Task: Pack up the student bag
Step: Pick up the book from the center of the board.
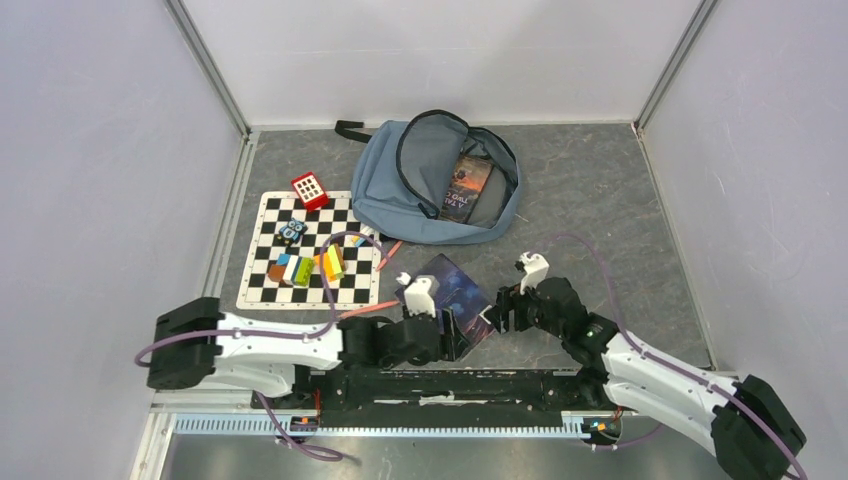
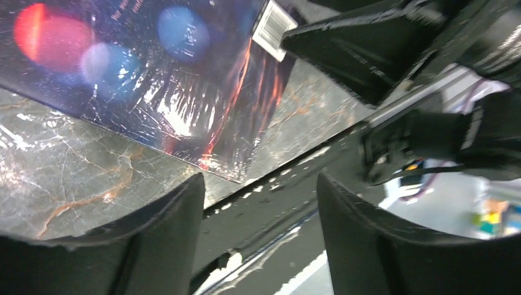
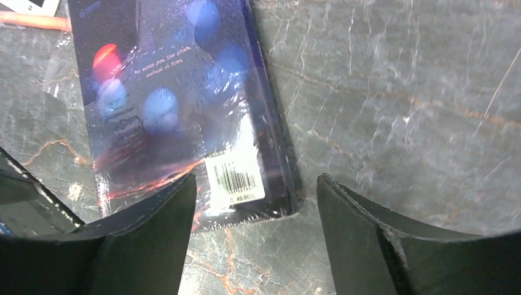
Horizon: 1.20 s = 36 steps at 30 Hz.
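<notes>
Top external view: the student bag (image 1: 400, 190) is seen lying near the far edge of the worktop (image 1: 600, 200), about in the middle. Its big zip is undone and its mouth is wide open. An orange-and-black book (image 1: 466, 188) is seen inside it, and a black strap (image 1: 348, 130) sticks out at its far left side.

A check mat (image 1: 265, 285) is laid near the left edge of the worktop. Small coloured blocks (image 1: 310, 266) are set on it, and a red box (image 1: 310, 189) with white dots is placed at the middle of its far edge.

A dark shiny book (image 1: 462, 290) is laid flat near the near edge of the worktop, with its far corner close to the bag. The left gripper (image 1: 450, 330) and the right gripper (image 1: 497, 315) are held low beside it, one on each side.

In the left wrist view, the fingers of the left gripper (image 2: 258, 239) are spread apart and nothing is held between them. The dark shiny book (image 2: 153, 74) is seen just past them on the worktop.

In the right wrist view, the fingers of the right gripper (image 3: 255, 239) are spread apart too, and nothing is held. A corner of the dark shiny book (image 3: 178, 104), with a white label (image 3: 236, 178) of black bars, is seen below, next to one finger.
</notes>
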### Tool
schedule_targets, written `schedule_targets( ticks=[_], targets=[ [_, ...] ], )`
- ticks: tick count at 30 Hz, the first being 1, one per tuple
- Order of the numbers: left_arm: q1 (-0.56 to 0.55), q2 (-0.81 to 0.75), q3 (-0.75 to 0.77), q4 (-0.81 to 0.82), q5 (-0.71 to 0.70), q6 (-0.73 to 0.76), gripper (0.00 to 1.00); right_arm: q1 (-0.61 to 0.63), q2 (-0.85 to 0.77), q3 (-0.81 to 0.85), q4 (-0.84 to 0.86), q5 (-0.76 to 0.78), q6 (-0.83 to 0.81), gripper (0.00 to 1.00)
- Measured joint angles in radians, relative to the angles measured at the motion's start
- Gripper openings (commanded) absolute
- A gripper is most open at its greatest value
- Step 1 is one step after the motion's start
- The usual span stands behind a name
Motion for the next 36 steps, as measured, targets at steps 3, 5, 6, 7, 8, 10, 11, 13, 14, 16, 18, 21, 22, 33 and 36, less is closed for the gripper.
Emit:
schedule_targets(
  ticks=[3, 5, 6, 7, 8, 10, 11, 13, 14, 16, 18, 21, 22, 33, 36],
  targets=[
    [0.0, -0.104, -0.037, -0.003, -0.055, -0.051, 0.95, 0.0, 0.09, 0.082, -0.025, -0.014, -0.066, 0.81],
    [0.0, -0.17, -0.081, -0.014, -0.098, -0.097, 0.99, 0.0, 0.167, 0.145, -0.032, -0.042, -0.113, 0.81],
    [0.0, -0.195, -0.101, -0.02, -0.115, -0.116, 1.0, -0.002, 0.202, 0.173, -0.037, -0.061, -0.134, 0.81],
    [0.0, -0.224, -0.125, -0.031, -0.132, -0.138, 1.0, -0.005, 0.235, 0.199, -0.037, -0.08, -0.151, 0.81],
    [0.0, -0.255, -0.148, -0.047, -0.15, -0.162, 1.0, -0.007, 0.269, 0.225, -0.04, -0.1, -0.17, 0.81],
    [0.0, -0.309, -0.188, -0.076, -0.183, -0.206, 1.0, -0.013, 0.334, 0.275, -0.042, -0.143, -0.206, 0.81],
    [0.001, -0.336, -0.208, -0.087, -0.199, -0.227, 1.0, -0.016, 0.363, 0.296, -0.042, -0.163, -0.223, 0.81],
    [0.003, -0.392, -0.251, -0.103, -0.227, -0.262, 1.0, -0.03, 0.412, 0.326, -0.04, -0.197, -0.254, 0.81],
    [0.007, -0.412, -0.268, -0.104, -0.238, -0.274, 1.0, -0.042, 0.434, 0.337, -0.039, -0.22, -0.27, 0.81],
    [0.018, -0.438, -0.292, -0.104, -0.25, -0.286, 1.0, -0.074, 0.465, 0.345, -0.036, -0.266, -0.289, 0.81],
    [0.037, -0.449, -0.305, -0.103, -0.251, -0.291, 1.0, -0.121, 0.492, 0.345, -0.027, -0.337, -0.301, 0.81],
    [0.092, -0.423, -0.309, -0.068, -0.228, -0.288, 1.0, -0.179, 0.526, 0.345, -0.006, -0.424, -0.306, 0.81],
    [0.116, -0.407, -0.309, -0.051, -0.216, -0.283, 1.0, -0.194, 0.536, 0.344, 0.002, -0.451, -0.307, 0.81],
    [0.373, -0.127, -0.309, 0.263, -0.002, -0.185, 1.0, -0.234, 0.61, 0.342, 0.065, -0.596, -0.31, 0.77],
    [0.38, -0.05, -0.287, 0.346, 0.032, -0.163, 0.94, -0.24, 0.64, 0.341, 0.085, -0.612, -0.301, 0.76]
  ],
)
